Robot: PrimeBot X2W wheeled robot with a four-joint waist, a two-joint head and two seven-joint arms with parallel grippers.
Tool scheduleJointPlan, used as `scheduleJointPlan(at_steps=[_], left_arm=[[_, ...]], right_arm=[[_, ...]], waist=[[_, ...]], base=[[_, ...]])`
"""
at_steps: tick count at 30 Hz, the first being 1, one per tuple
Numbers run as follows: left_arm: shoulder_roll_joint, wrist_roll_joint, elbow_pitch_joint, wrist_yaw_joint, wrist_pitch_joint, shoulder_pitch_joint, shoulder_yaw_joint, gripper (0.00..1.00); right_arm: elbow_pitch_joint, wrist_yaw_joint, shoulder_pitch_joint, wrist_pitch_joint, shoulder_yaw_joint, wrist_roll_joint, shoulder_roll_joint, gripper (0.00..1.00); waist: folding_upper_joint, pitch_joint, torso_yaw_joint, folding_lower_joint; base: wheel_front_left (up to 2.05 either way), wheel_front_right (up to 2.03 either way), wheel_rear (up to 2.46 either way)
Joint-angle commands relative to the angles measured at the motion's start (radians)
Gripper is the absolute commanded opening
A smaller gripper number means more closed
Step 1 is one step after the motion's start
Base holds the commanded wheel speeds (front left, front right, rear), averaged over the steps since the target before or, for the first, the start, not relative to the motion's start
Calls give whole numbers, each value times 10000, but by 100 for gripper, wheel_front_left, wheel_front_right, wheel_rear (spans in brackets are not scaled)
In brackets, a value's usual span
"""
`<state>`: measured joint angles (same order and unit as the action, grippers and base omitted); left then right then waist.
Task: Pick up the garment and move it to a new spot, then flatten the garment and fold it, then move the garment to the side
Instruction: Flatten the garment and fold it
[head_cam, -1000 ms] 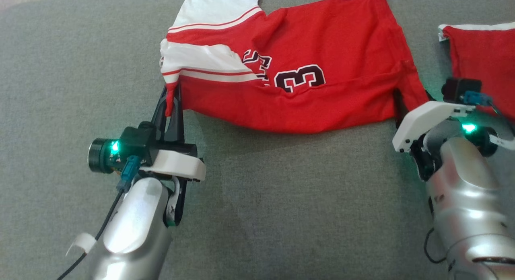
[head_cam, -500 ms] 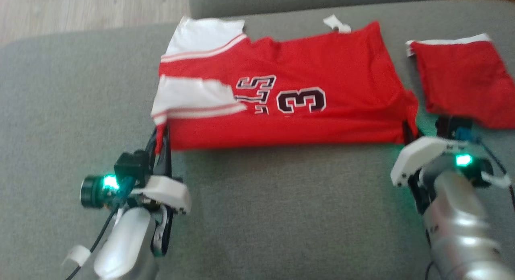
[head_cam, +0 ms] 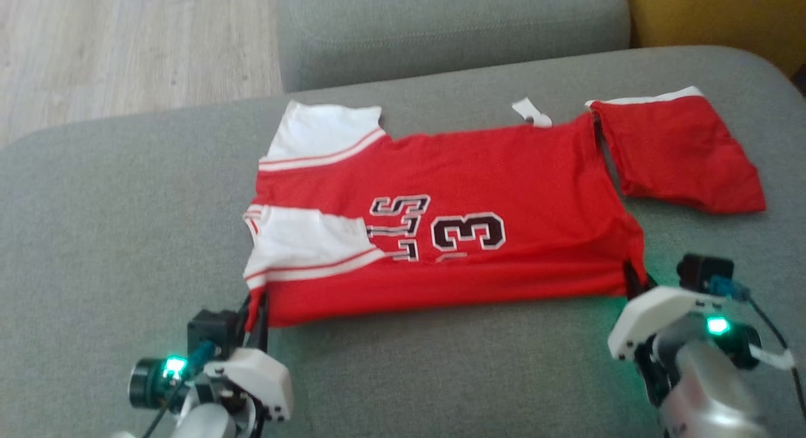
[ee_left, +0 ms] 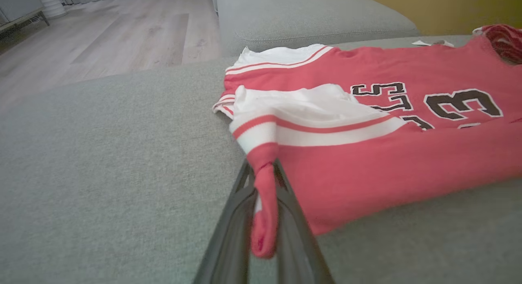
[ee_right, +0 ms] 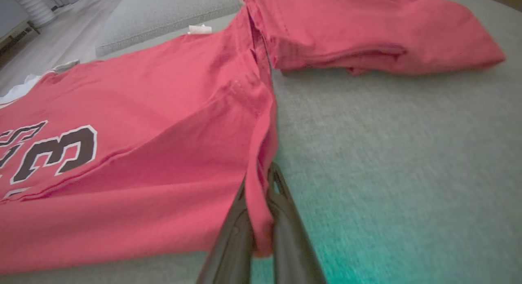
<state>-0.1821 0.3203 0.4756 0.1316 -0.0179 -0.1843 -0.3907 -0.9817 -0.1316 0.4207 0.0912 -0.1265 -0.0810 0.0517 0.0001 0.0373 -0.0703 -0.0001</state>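
Slack gone from the near edge since a second ago: it sagged then, and now runs straight between both hands. Item: red jersey (head_cam: 504, 167) (white trim, number 3), spread number side up on grey sofa cushion (head_cam: 441, 369), a separate folded red garment lying to the right. Left hand (ee_left: 262, 171): pinched shut on near left corner. Right hand (ee_right: 261, 182): pinched shut on near right corner. Beyond: second cushion (head_cam: 441, 29), wood floor (head_cam: 126, 48).
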Motion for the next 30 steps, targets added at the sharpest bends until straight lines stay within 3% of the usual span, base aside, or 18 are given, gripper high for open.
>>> scheduleJointPlan(at_steps=[1,8,9,10,11,12,17,22,27,30], left_arm=[[-271,77,-382,68,20,-195,304,0],[-253,164,-826,187,390,310,132,0],[-232,177,-862,205,415,318,119,0],[-217,192,-898,231,410,318,123,2],[-212,192,-923,262,405,311,124,55],[-207,185,-950,300,380,294,130,98],[-153,221,-1144,489,-188,85,343,100],[-146,258,-1891,635,-1722,-403,861,100],[-417,129,-2408,363,-2144,-1243,1039,100],[-745,-11,-2390,6,-1867,-2067,921,100]], right_arm=[[407,9,44,1,246,-91,-14,0],[1509,9,-814,-334,381,-487,-14,0],[1687,9,-902,-335,371,-509,-14,42],[1869,9,-979,-316,348,-557,-14,100],[2055,9,-1038,-281,345,-619,-14,100],[2262,9,-1090,-225,438,-676,-14,100],[3420,9,-1328,439,674,-987,-14,100],[4752,9,-1550,1152,1167,-1247,-15,100],[5773,9,-1459,1422,1365,-1332,-15,100],[6270,9,-1358,1465,1530,-1363,-15,100]], waist=[[-1,-110,-29,1],[-1,-257,-60,1],[-1,-261,-62,1],[-1,-261,-62,1],[-1,-256,-61,1],[-1,-248,-61,1],[-1,-157,-66,1],[-1,204,-145,1],[-1,745,-447,1],[-1,1192,-732,1]], base=[[0,0,0],[0,0,0],[0,0,0],[0,0,0],[0,0,0],[0,0,0],[0,0,0],[0,0,0],[0,0,0],[0,0,0]])
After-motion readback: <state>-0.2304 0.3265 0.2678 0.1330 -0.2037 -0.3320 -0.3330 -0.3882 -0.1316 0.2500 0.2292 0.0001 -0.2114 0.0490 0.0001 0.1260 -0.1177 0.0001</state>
